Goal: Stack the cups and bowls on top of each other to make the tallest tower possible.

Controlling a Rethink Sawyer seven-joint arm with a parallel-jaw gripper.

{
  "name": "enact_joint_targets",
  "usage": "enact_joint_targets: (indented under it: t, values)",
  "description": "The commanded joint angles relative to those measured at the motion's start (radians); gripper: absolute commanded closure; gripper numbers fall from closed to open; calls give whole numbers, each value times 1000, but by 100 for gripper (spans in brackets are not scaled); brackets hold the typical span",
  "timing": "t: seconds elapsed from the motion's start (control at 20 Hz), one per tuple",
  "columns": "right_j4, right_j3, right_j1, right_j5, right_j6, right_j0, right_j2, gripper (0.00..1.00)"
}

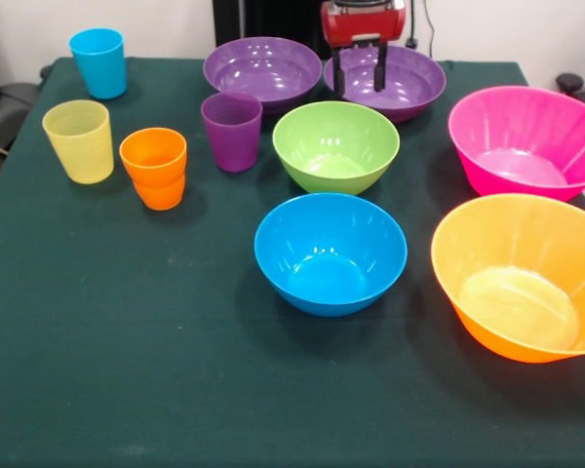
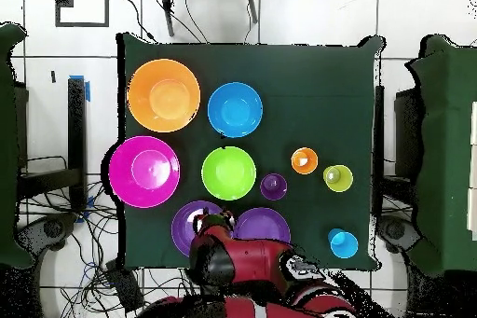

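I see gripper (image 1: 360, 70) hovering over right-hand purple bowl (image 1: 408, 82), fingers spread, grasping nothing. All bowls and cups standing separate on table (image 1: 127, 331); nothing stacked.

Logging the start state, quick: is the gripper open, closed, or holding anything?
Gripper: open, empty, hanging over the right-hand purple bowl.

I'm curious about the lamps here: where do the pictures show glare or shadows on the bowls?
Front view: white glints on the inner walls of the blue bowl and both purple bowls, a pale sheen in the orange bowl; soft shadows on the cloth beside each bowl. Overhead view: lighting flat, a bright patch in the orange bowl's middle, hardly any shadows.
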Motion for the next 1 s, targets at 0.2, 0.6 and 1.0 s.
enact_joint_targets:
  t: [0.2, 0.6, 1.0]
  values:
    - [-42, -32, -16, 141, 88, -6, 70, 0]
    - [-55, -37, -17, 158, 86, -13, 71, 0]
    - [-106, -94, 66, 129, 62, -46, 64, 0]
